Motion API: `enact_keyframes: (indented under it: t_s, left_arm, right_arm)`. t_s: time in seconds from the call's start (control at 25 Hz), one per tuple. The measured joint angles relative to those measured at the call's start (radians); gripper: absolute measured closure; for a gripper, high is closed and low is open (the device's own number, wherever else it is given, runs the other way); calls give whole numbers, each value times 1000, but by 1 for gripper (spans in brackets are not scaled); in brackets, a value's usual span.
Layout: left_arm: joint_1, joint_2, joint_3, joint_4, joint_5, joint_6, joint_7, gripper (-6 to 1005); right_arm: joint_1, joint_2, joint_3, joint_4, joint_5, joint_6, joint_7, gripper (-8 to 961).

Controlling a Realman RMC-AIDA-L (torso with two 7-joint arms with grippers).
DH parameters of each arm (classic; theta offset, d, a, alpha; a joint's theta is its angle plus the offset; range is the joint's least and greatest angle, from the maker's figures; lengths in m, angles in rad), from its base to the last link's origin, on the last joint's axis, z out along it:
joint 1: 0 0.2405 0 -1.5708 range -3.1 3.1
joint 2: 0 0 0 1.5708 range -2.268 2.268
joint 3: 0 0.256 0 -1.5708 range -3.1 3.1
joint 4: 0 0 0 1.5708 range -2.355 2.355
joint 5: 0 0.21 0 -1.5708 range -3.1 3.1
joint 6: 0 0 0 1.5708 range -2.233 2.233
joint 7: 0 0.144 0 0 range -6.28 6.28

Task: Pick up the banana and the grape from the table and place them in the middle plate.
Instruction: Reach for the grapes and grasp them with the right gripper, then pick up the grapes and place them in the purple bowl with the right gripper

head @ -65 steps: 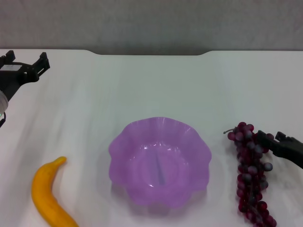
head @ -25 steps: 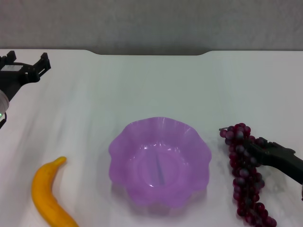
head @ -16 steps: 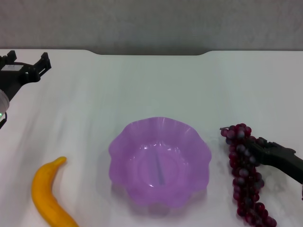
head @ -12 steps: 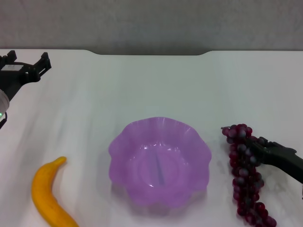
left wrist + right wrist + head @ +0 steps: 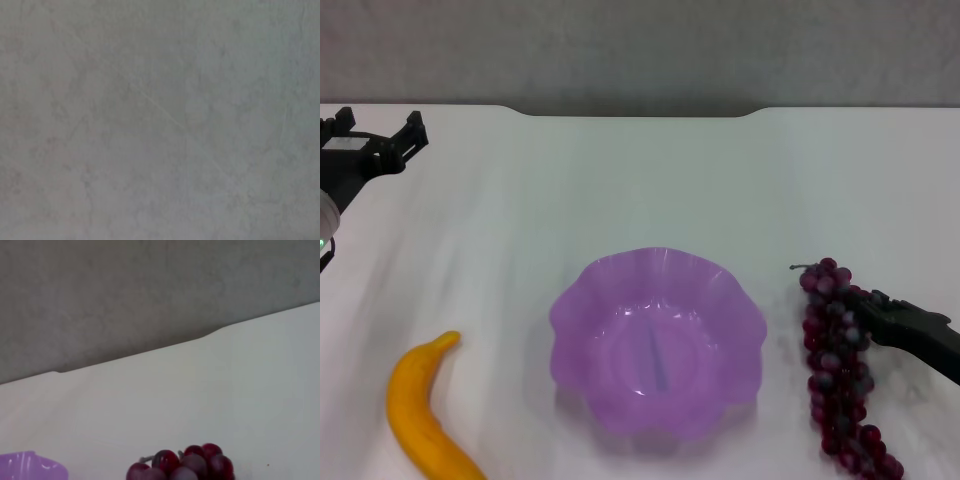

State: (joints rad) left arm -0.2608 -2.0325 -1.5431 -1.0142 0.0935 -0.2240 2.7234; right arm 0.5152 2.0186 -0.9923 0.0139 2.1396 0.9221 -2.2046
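- Right end effector [image 5: 872, 305] reaching in from 3 o'clock, pressing against the grape [image 5: 840, 365]; grip impossible to tell.
- Grape lying on the bench [image 5: 640, 180] at 3 o'clock of the middle plate [image 5: 656, 345]; banana [image 5: 420, 410] lying at 9 o'clock.
- Left end effector [image 5: 375, 135] idling at far 10 o'clock, prongs spread, holding nothing.
- Right wrist view showing only the bunch's top [image 5: 182, 465] and plate rim [image 5: 30, 465].

On the plain white tabletop [image 5: 650, 180] there is one smooth, curved yellow-orange banana [image 5: 420, 412], plastic-looking. There is one long bunch of small dark red-purple grapes [image 5: 838, 372], some frosted grey; the single grapes are too many and too crowded to count surely. There is one translucent purple plastic dish [image 5: 656, 342] with a wavy scalloped rim. Two black grippers show: the left gripper [image 5: 377, 139] and the right gripper [image 5: 876, 305]. That makes one banana, one bunch, one dish, two grippers.
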Motion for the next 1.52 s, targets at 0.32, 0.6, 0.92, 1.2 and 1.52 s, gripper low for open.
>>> enact_keyframes:
  t_s: [0.32, 0.6, 0.92, 1.2, 1.52]
  left_arm:
    - [0, 0, 0, 2, 0, 0, 0, 120]
    - [0, 0, 0, 10, 0, -1, 0, 120]
    - [-1, 0, 0, 11, 0, -2, 1, 120]
    - [-2, 0, 0, 16, 0, -2, 2, 120]
    - [-3, 0, 0, 22, 0, -3, 2, 121]
  right_arm:
    - [3, 1, 2, -2, 0, 16, -25, 603]
    - [2, 2, 14, 3, 1, 27, -61, 616]
    - [0, 2, 18, -1, 2, 49, -66, 628]
    - [-3, 2, 34, -3, 2, 63, -98, 632]
    - [-4, 2, 73, -3, 2, 90, -164, 641]
